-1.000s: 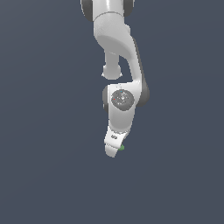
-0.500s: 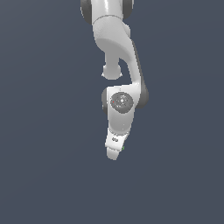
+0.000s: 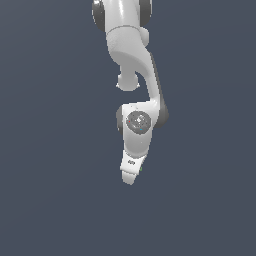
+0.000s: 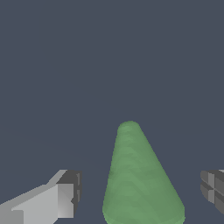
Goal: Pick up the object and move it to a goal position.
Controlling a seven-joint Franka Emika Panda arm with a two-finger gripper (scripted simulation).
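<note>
The object is a small green wedge (image 4: pixel 140 183), tapering to a rounded tip. In the wrist view it lies between my two fingers, with a gap on each side. The left finger (image 4: pixel 65 197) and the right finger (image 4: pixel 212 188) stand wide apart and touch nothing. My gripper (image 4: pixel 141 192) is open around the wedge. In the exterior view the white gripper (image 3: pixel 129 178) points down from the arm and hides almost all of the wedge. Only a thin green sliver (image 3: pixel 141 169) shows at its edge.
The plain dark grey floor (image 3: pixel 55 200) fills both views. The white arm (image 3: pixel 132 65) comes down from the top of the exterior view. No other objects show.
The gripper has moved slightly lower over the wedge. Less of the green shows beside it in the exterior view than one second ago.
</note>
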